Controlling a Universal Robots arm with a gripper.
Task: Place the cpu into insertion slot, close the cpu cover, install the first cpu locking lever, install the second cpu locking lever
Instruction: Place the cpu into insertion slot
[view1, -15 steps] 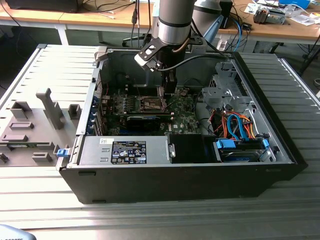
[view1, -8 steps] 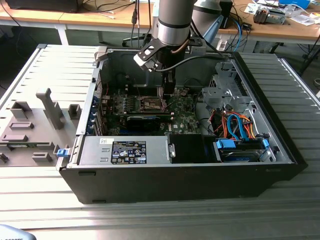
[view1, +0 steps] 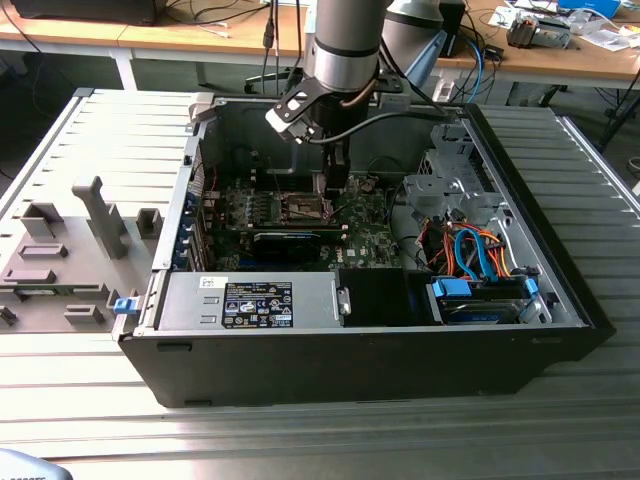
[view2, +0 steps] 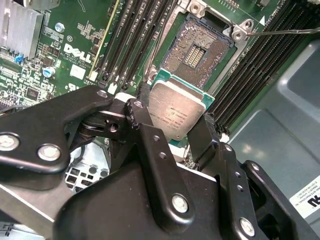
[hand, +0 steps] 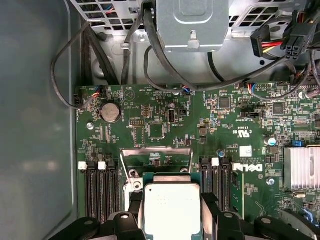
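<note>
Matt metal cpu (view2: 177, 112), glossy green board (view2: 80, 30)

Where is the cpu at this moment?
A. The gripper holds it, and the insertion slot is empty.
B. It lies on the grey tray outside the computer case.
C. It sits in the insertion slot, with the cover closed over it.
A: in the second wrist view the gripper clamps the cpu by two opposite edges, while the insertion slot beyond it lies open with bare contacts.
</note>
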